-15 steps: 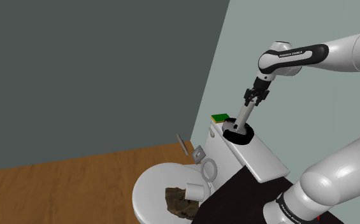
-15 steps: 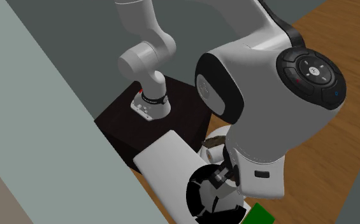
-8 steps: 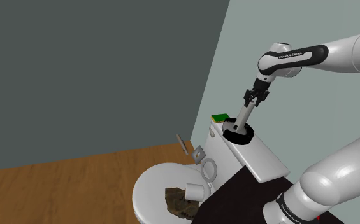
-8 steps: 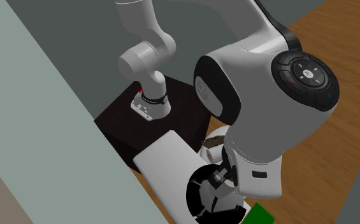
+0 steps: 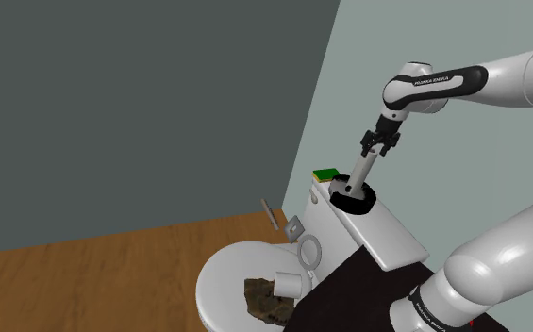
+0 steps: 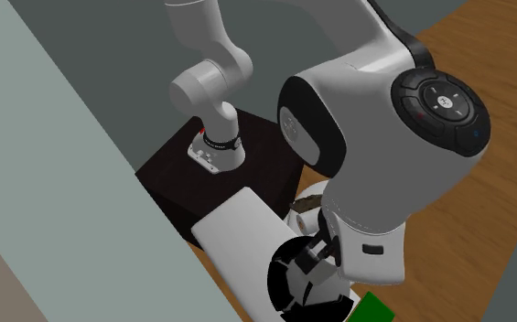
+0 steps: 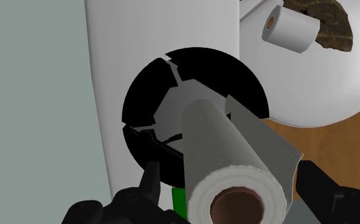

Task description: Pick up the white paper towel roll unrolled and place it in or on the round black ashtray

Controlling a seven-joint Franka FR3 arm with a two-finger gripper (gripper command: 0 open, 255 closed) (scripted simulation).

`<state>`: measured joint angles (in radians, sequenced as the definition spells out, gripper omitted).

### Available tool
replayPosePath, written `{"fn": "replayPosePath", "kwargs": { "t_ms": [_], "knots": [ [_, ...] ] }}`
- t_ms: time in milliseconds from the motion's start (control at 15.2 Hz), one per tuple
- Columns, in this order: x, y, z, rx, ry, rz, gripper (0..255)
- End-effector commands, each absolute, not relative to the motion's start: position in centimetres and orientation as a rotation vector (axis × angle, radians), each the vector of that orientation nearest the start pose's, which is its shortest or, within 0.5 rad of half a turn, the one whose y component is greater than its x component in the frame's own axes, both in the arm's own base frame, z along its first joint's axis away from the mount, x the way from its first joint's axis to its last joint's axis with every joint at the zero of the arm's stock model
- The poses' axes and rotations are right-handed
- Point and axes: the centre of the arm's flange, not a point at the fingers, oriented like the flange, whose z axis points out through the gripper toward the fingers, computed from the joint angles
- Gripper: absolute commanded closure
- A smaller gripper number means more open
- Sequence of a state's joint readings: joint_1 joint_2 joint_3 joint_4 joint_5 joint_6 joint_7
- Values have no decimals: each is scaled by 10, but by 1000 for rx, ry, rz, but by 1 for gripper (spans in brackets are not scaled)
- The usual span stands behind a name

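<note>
Little has shifted, the paper towel roll (image 7: 226, 159) leans in the round black ashtray (image 7: 140, 95), the gripper (image 7: 229, 173) spread open around it, untouching, so delivery looks done.

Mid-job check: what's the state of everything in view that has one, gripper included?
gripper: open, fingers apart on either side of the paper towel roll.
paper towel roll: tilted, lower end inside the ashtray, one sheet loose along its side.
ashtray: upright on the tank lid.
toilet lid: down, carrying a small roll and a brown lump.
small roll: lying on its side.
</note>
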<state>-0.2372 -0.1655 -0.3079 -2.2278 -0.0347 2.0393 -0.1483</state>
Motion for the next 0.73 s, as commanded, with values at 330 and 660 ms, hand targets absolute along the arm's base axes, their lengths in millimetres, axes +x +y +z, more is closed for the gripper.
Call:
{"fn": "replayPosePath", "kwargs": {
  "t_ms": [330, 660],
  "knots": [
    [421, -261, 481, -3058, 582, 35, 0],
    [421, -261, 481, -3058, 582, 35, 0]
  ]
}}
